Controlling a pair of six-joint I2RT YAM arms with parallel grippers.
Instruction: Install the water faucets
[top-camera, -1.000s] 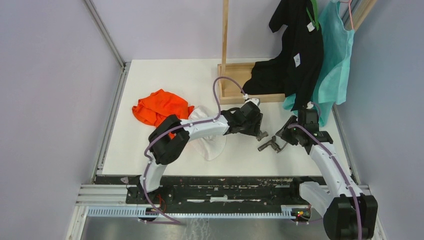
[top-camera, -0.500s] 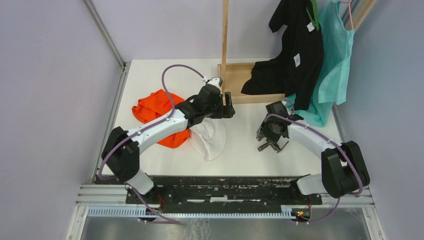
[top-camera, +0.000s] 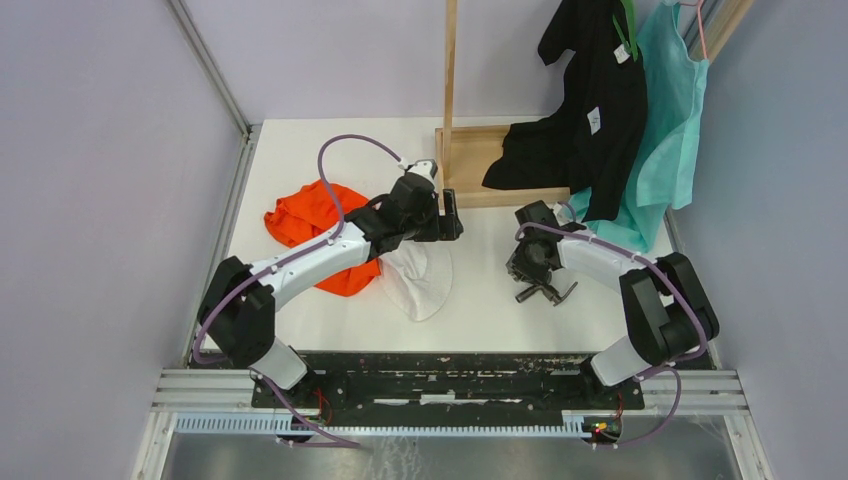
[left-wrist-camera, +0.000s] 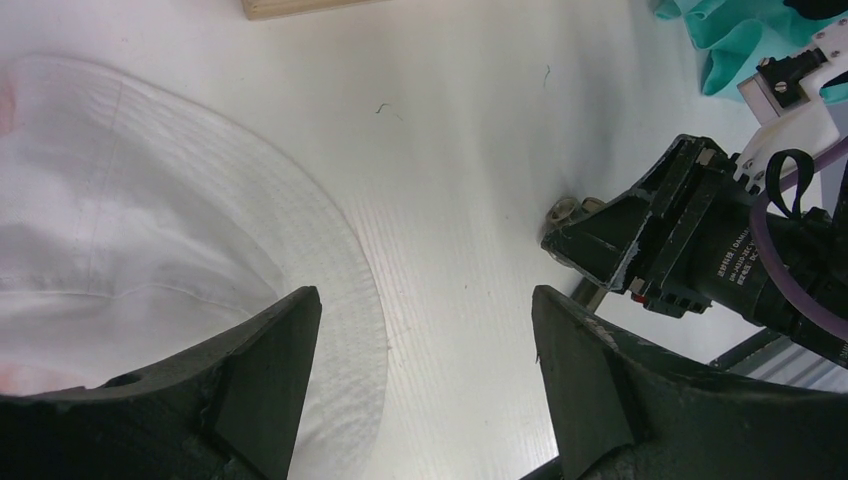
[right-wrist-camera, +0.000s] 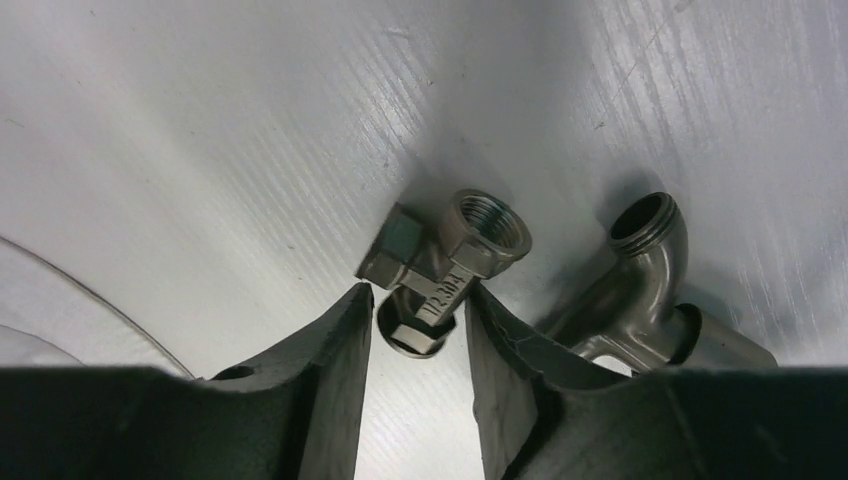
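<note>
Pinching valve body (right-wrist-camera: 452, 272), right gripper (right-wrist-camera: 418, 308) half-closed

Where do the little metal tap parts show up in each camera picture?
Top external: the faucet parts lie right of centre, just under the right gripper.
Left wrist: one end peeks out mid-right, beside that gripper.
Right wrist: centre, close up, between its fingers.
Shared landmark: the right gripper.

Bright, even overhead light; shadows soft. Right wrist view: glare streaks on the counter (right-wrist-camera: 700, 80); foreground blurred.
</note>
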